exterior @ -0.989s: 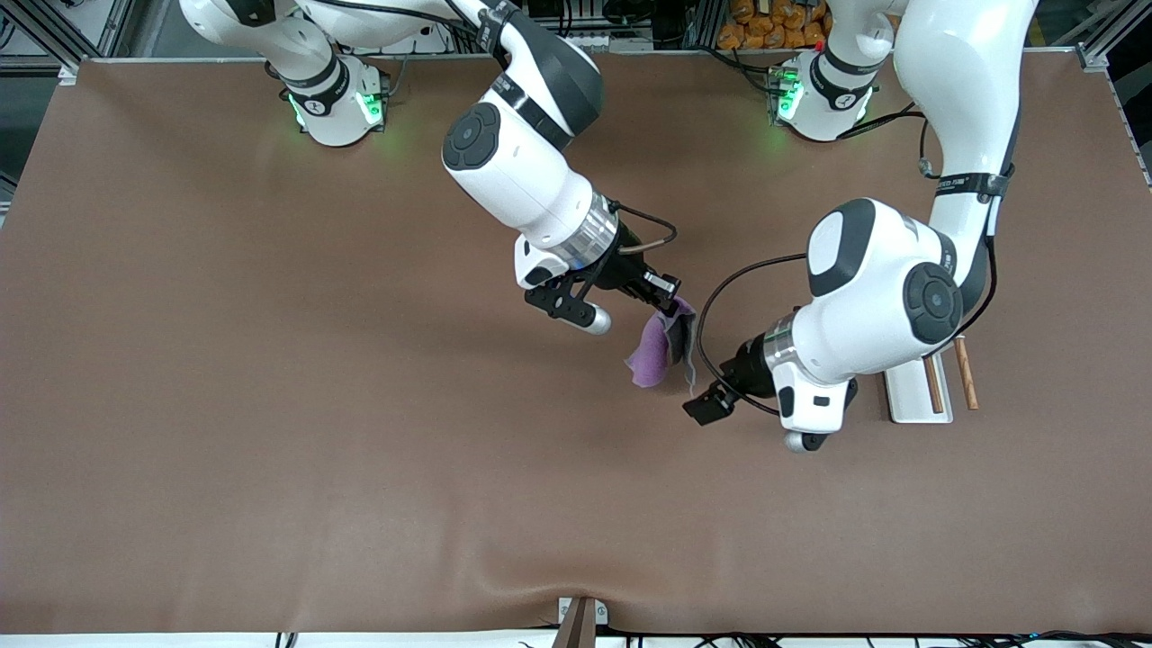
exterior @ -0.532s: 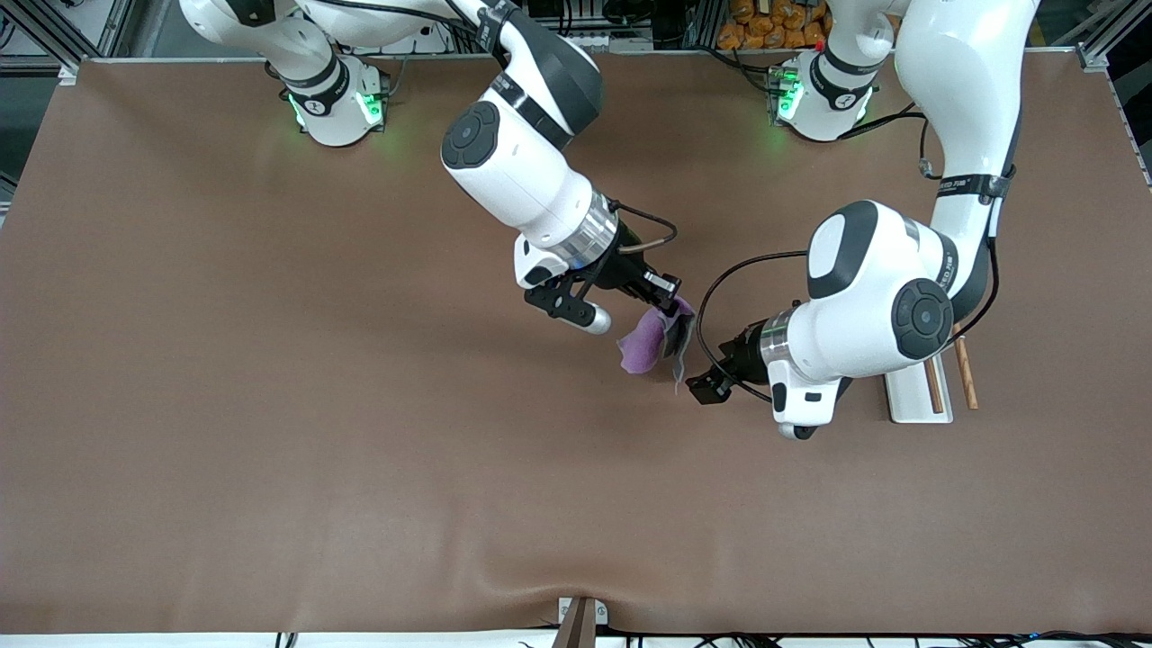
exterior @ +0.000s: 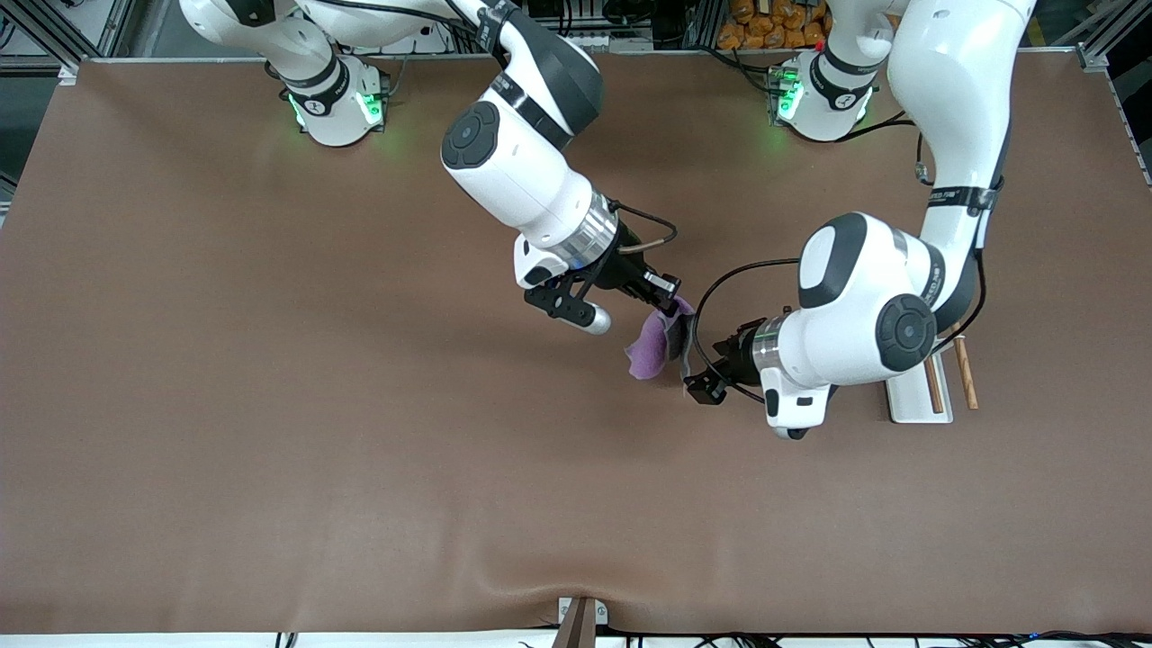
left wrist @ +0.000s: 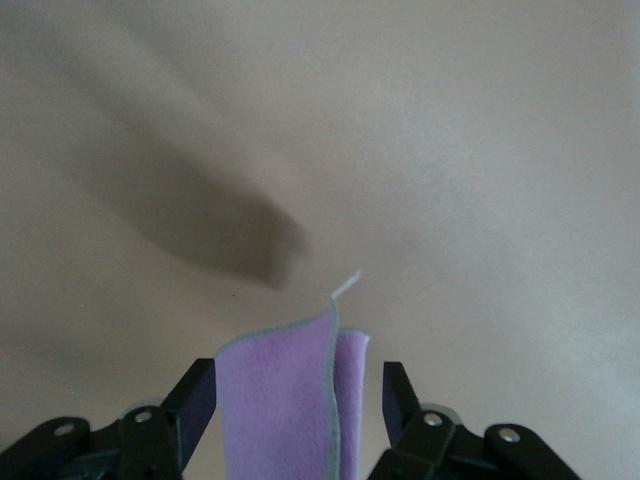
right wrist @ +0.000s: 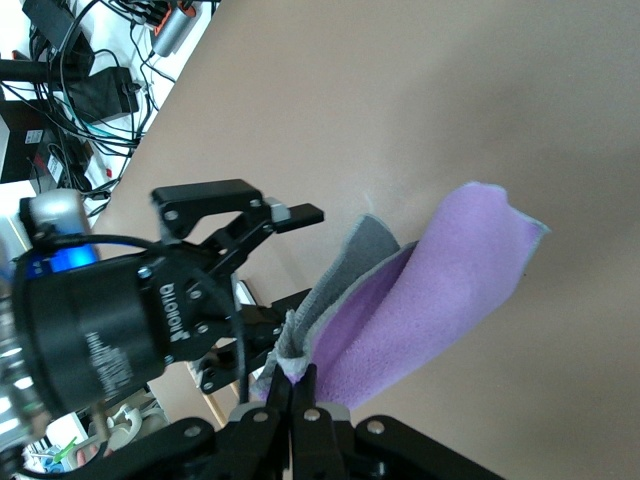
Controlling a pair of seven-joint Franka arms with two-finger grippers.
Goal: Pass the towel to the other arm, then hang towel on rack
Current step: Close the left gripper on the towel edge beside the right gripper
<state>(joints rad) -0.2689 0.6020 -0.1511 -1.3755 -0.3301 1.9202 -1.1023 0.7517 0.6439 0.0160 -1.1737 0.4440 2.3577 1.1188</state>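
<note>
Right tool (exterior: 668,309) clamped on towel (exterior: 650,353), hanging above surface (exterior: 270,405); my left tool (left wrist: 300,400) spread, fingers flanking towel's free end.

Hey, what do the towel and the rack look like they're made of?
The towel: soft fleece-like fabric, matte lilac with a grey reverse; it droops and folds limply, with a stitched edge. The rack: two thin brown rods, apparently wood, on a smooth white base that looks like plastic or painted board, though the look leaves that open.

A brown table mat (exterior: 270,405) meets grey metal framing (exterior: 54,27) and tangled cables (right wrist: 90,80).
</note>
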